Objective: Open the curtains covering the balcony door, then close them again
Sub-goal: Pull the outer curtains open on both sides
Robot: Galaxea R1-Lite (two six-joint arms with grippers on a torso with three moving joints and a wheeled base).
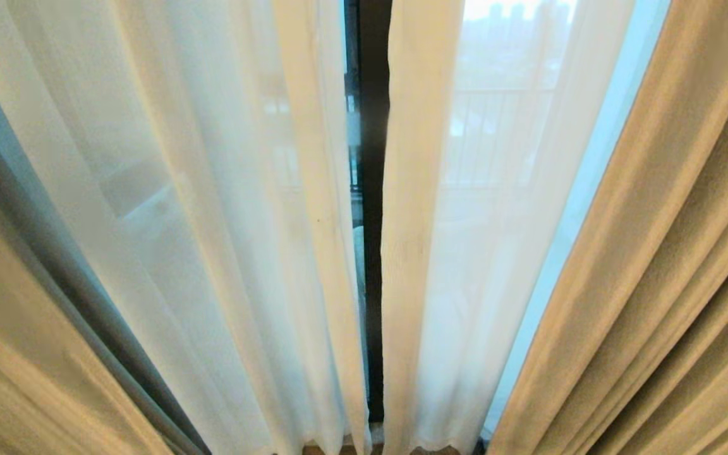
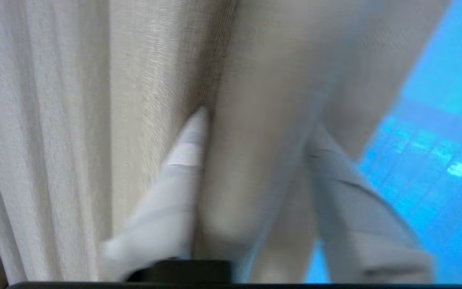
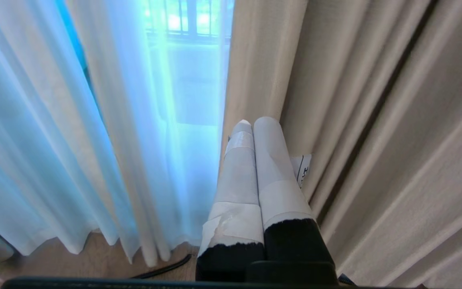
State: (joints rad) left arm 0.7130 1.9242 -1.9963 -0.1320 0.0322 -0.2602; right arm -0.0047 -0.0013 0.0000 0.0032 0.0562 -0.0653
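White sheer curtains [image 1: 212,189] hang nearly together, leaving a narrow gap where the balcony door's dark frame [image 1: 373,189] shows. Heavy beige curtains hang at the right [image 1: 667,265] and lower left [image 1: 16,354]. Neither gripper appears in the head view. In the left wrist view my left gripper [image 2: 257,128] is open, its white-taped fingers [image 2: 187,152] spread, with a blurred fold of beige curtain [image 2: 251,168] lying loose between them. My right gripper [image 3: 253,120] is shut with nothing in it, beside the edge of the beige curtain [image 3: 375,120], next to the sheer [image 3: 126,140].
Wooden floor [image 3: 94,253] shows under the curtain hems, with a black cable [image 3: 163,268] lying on it. A small white label [image 3: 304,168] sticks out from the beige curtain behind my right fingers. Railing bars [image 3: 191,16] show beyond the glass.
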